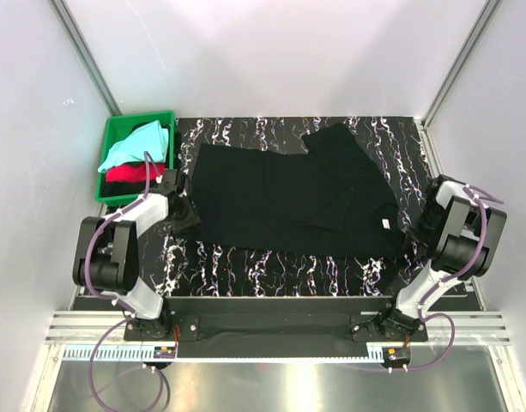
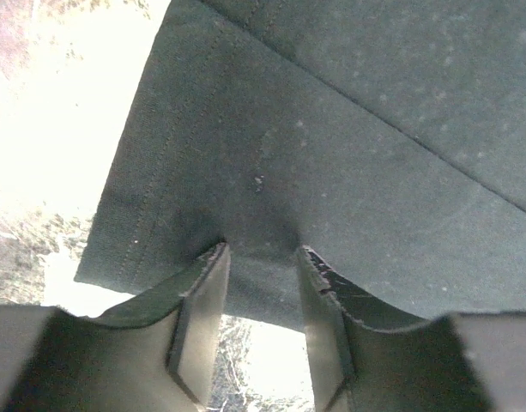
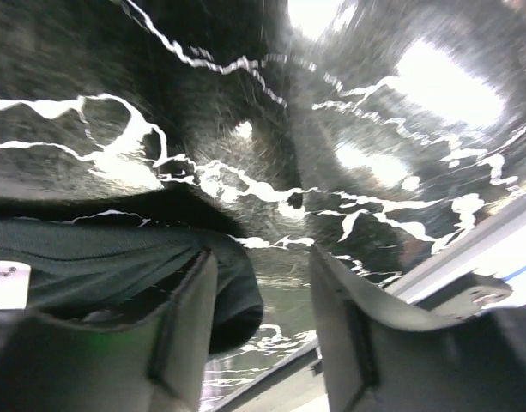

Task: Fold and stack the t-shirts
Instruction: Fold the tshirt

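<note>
Black tee (image 1: 280,197) lies spread on the counter (image 1: 271,266) just right of the green crate (image 1: 117,137), one part doubled over. An aqua tee (image 1: 138,144) and a red tee (image 1: 129,173) sit inside the crate. The left gripper (image 2: 262,251), nearest the crate, is spread with its tips at the hem. The right gripper (image 3: 263,256), far from the crate by the white neck label (image 1: 385,225), is spread too and holds nothing. I'd have each bite the edge squarely, then lift together to keep the fold straight.

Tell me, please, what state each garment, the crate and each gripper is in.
green crate, holding two shirts
aqua t-shirt, crumpled on top
red t-shirt, bunched beneath aqua
black t-shirt, spread out, one side folded in
left gripper, open at hem
right gripper, open near label
</note>
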